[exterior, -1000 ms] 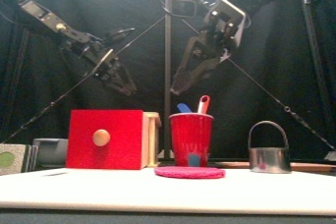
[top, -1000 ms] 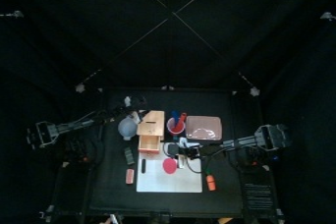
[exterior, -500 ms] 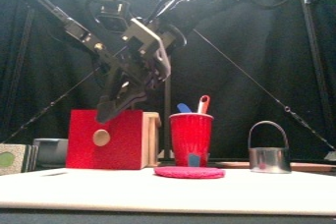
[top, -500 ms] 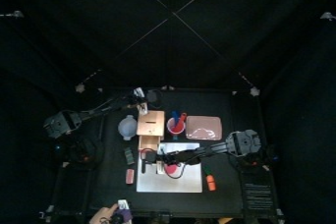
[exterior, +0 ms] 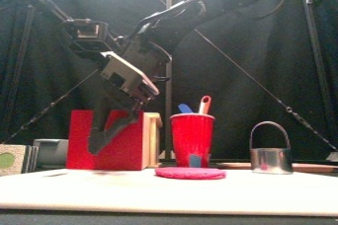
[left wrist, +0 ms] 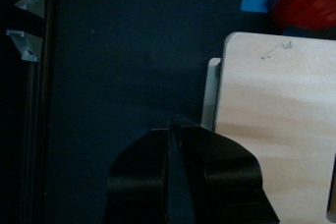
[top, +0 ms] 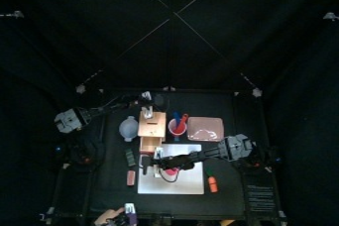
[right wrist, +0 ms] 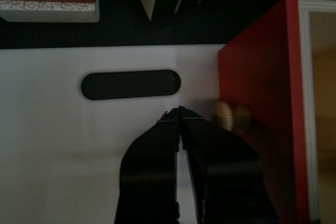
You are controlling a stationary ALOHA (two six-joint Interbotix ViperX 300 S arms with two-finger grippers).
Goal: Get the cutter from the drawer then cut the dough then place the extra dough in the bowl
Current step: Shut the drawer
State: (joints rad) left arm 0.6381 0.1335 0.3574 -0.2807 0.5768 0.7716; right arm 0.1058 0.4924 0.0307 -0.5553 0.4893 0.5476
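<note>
Closing the drawer (exterior: 93, 142): right gripper (right wrist: 175, 116), jaws closed beside the box's (left wrist: 282, 120) knob (right wrist: 234, 116), can stay closed to push the drawer shut; left gripper (left wrist: 175, 126), closed, hovers over the box; a cutter (exterior: 271, 150) stands on the cutting board, just right of the dough

**Top view.** Dim overall. The black curtains swallow the light, and the white cutting board (top: 192, 182) is the one bright patch.

**Front view.** The red drawer front (exterior: 86, 145) and red cup (exterior: 193, 135) are evenly lit and sharp against a dark background. The near worktop edge is pale and washed out.

**Wrist views.** My left claw (left wrist: 174, 122) and right claw (right wrist: 174, 113) show as soft, unlit silhouettes. The drawer knob (right wrist: 231, 116) is blurred, and the board behind it is dim grey.
</note>
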